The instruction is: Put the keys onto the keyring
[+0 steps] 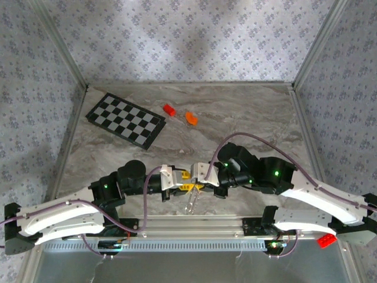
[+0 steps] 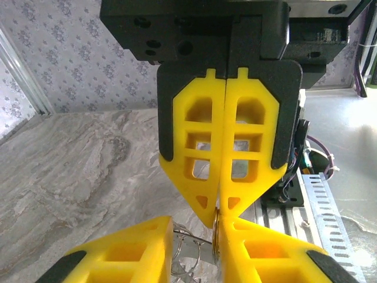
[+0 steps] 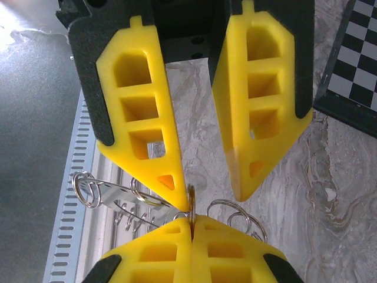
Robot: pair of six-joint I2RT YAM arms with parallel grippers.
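Note:
The keyring (image 1: 191, 203) is a bunch of thin silvery loops hanging between the two grippers above the table's near edge. My right gripper (image 3: 191, 219) is shut, pinching one loop of the keyring (image 3: 191, 197) edge-on at its tips. The left gripper (image 3: 212, 199) faces it with its jaws apart, and one fingertip (image 3: 174, 194) rests against that loop. In the left wrist view, the left gripper (image 2: 197, 227) straddles smaller loops, with the keyring (image 2: 217, 236) lying against its right finger under the right gripper (image 2: 219, 217). A flat silvery strip (image 3: 121, 196) hangs among the loops. The keys are hidden.
A checkered board (image 1: 125, 119) lies at the back left, with a red brick (image 1: 169, 109) and an orange block (image 1: 191, 118) beside it. Another red brick (image 1: 326, 240) sits by the right arm's base. A slotted metal rail (image 1: 194, 223) runs along the near edge.

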